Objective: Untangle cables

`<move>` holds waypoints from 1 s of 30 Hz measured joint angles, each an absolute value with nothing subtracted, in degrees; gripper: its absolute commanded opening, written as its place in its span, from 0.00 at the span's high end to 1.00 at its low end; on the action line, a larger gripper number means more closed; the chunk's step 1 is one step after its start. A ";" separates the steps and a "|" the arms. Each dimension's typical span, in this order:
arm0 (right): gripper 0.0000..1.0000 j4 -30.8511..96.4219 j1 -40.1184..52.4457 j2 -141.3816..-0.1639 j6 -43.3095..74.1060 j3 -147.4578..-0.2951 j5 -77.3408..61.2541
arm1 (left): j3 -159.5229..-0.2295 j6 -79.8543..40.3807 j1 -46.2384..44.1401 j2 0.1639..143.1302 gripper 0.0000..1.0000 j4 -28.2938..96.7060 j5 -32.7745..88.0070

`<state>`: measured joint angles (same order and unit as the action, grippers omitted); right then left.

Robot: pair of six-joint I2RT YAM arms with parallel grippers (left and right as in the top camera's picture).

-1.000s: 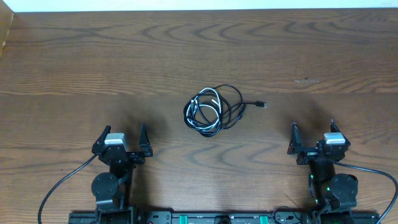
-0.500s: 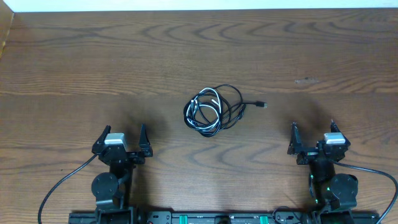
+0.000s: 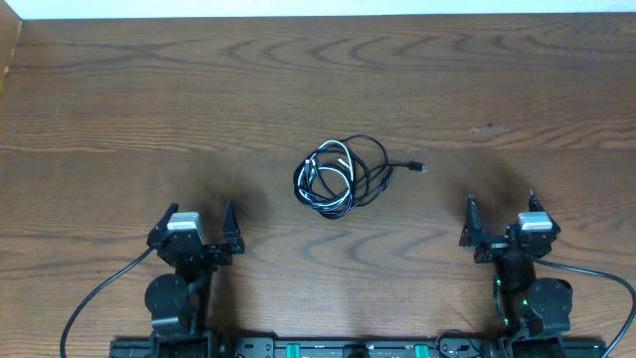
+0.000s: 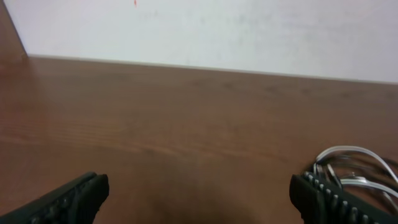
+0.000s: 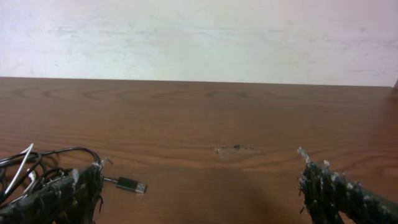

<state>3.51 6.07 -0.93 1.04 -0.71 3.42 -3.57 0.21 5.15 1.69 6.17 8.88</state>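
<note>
Wooden tabletop, mostly bare grain. Left end effector and right end effector sat at the near edge, both spread wide and holding nothing, probably poised for a first reach. The cables lay coiled mid-table, well apart from both. One plug trailed right.

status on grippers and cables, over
Left gripper open, empty. Right gripper open, empty. Cables in one tangled coil on the table, untouched, plug poking out rightward. Nothing in the way.
</note>
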 measured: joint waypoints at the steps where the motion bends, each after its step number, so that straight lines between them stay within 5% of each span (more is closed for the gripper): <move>1: 0.01 3.62 6.07 -1.23 1.04 -1.04 3.42 | -4.01 0.19 5.15 2.15 0.02 6.90 8.91; 15: 0.01 4.82 6.07 -25.45 1.04 -20.62 2.39 | -35.66 -0.01 5.08 34.54 0.02 22.70 15.22; 30: 0.01 28.51 6.07 -60.31 1.06 -55.51 -4.47 | -72.36 -1.91 -1.91 69.89 0.02 47.86 16.45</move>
<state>28.51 6.07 -60.31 1.06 -55.51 -4.47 -72.36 -1.91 -1.91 69.89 47.86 16.45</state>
